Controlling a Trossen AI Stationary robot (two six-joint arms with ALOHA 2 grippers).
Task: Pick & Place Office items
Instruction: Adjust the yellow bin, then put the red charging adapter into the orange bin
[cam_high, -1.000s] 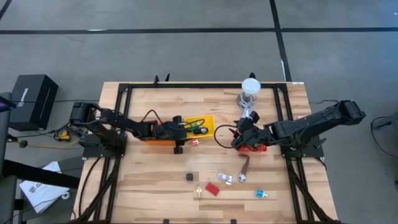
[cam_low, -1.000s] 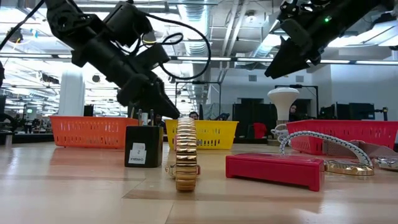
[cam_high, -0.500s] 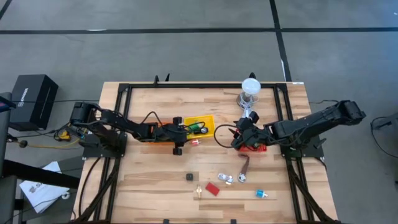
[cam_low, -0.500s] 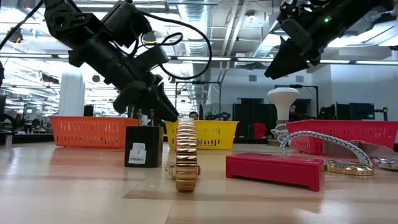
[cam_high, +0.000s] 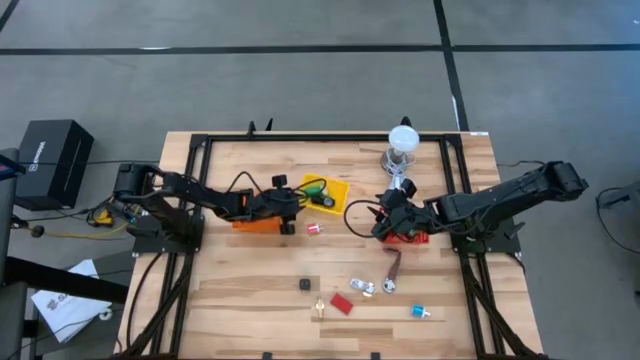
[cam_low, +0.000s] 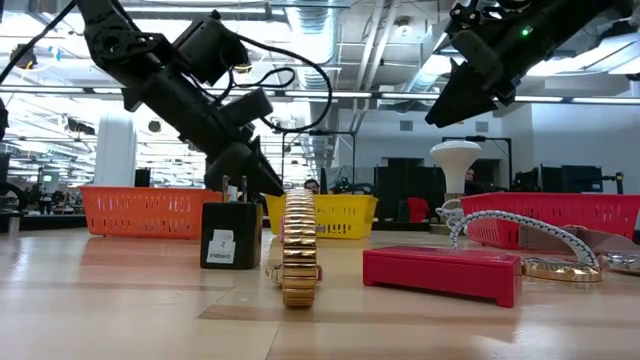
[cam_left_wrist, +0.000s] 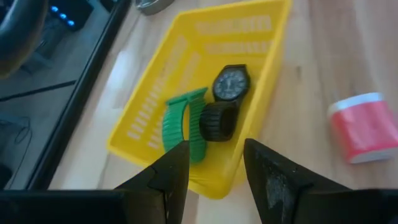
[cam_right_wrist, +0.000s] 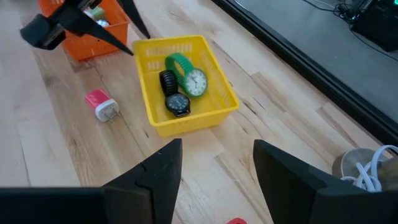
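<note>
Several small office items lie on the near half of the table: a black cube (cam_high: 305, 285), a gold watch (cam_high: 319, 307), a red block (cam_high: 342, 303), silver bits (cam_high: 362, 287), a brown strip (cam_high: 393, 268) and a blue bit (cam_high: 418, 312). A pink-and-white plug (cam_high: 313, 228) lies by the yellow bin (cam_high: 338, 192), which holds a green-strapped watch (cam_left_wrist: 183, 124) and a black watch (cam_left_wrist: 229, 84). My left gripper (cam_left_wrist: 214, 174) hangs open over that bin's edge, beside the orange bin (cam_high: 255, 222). My right gripper (cam_right_wrist: 217, 171) is open above the red bin (cam_high: 408, 238).
A white round-topped stand (cam_high: 402, 140) with its cable stands at the far edge, right of centre. A black frame runs along the table's sides. In the low view a braided cable (cam_low: 520, 235) arches in front of the red bin (cam_low: 560, 215).
My left gripper has moved a little toward the far edge, so it now hangs nearer the yellow bin. My right arm has kept still.
</note>
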